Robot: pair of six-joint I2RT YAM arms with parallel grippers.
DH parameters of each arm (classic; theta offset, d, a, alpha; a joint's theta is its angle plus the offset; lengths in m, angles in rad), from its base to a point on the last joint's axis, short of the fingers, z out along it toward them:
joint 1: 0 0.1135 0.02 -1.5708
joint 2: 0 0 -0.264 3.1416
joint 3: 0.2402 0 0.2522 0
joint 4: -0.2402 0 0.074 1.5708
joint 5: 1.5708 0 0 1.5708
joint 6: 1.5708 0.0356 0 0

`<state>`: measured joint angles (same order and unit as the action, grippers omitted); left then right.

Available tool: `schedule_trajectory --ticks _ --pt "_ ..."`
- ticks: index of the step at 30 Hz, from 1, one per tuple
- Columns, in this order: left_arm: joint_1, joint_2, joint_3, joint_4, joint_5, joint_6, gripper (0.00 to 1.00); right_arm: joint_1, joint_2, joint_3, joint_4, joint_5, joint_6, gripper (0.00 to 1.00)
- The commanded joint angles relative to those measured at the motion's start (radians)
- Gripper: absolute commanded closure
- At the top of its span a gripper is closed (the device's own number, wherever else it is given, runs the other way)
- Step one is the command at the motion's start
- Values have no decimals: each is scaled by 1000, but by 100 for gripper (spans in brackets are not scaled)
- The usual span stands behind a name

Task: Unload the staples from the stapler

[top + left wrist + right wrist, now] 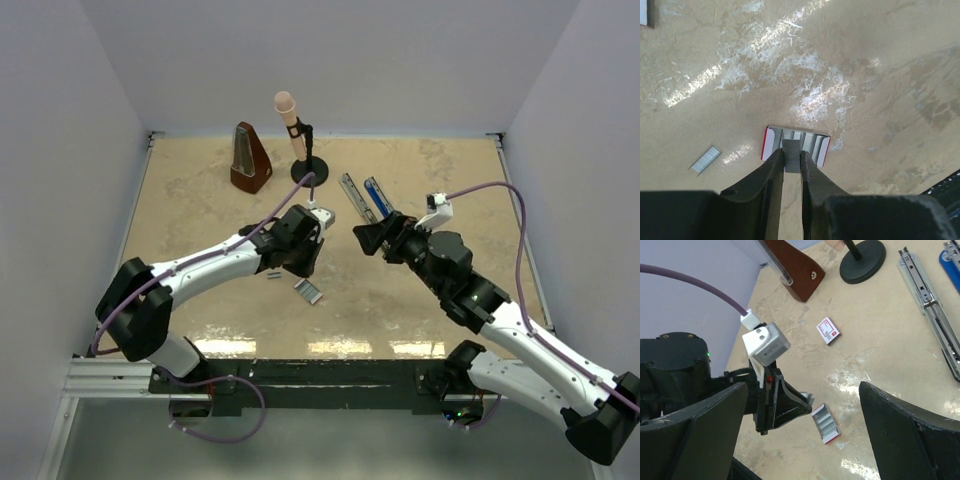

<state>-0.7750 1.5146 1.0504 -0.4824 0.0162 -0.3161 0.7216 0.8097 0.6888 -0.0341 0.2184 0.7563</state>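
Step in hand, as judged: depositing the staples (791, 150); the left gripper (791, 167) pinches them directly above the open staple box (769, 144); the right gripper (802, 390) is spread wide, empty, near the opened stapler (378, 196); next move likely calls for lowering, then release.

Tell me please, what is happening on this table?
The left gripper is shut on a short grey metal strip of staples, over a small open tray with red ends that holds more strips. The long silver-grey stapler lies hinged open further back on the table. The right gripper is open and empty, near the stapler. A second grey strip lies loose beside the tray.
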Motion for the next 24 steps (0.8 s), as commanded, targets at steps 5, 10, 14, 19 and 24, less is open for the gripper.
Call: schedule_trajectory --ticks 5,10,14,19,24 --pt "-98 136 94 -70 -168 41 83 -1 -101 -29 -38 104 -3 1" --pt "-125 167 89 -65 -164 49 85 -1 -124 -18 -53 136 -9 1" --pt "-130 165 85 -70 -163 57 84 -1 -113 -17 -56 136 -6 1" --pt "-133 160 76 -74 -157 61 84 -1 -103 -31 -38 125 9 1" --pt "-141 160 66 -79 -151 61 83 -1 -95 -22 -41 127 9 1"
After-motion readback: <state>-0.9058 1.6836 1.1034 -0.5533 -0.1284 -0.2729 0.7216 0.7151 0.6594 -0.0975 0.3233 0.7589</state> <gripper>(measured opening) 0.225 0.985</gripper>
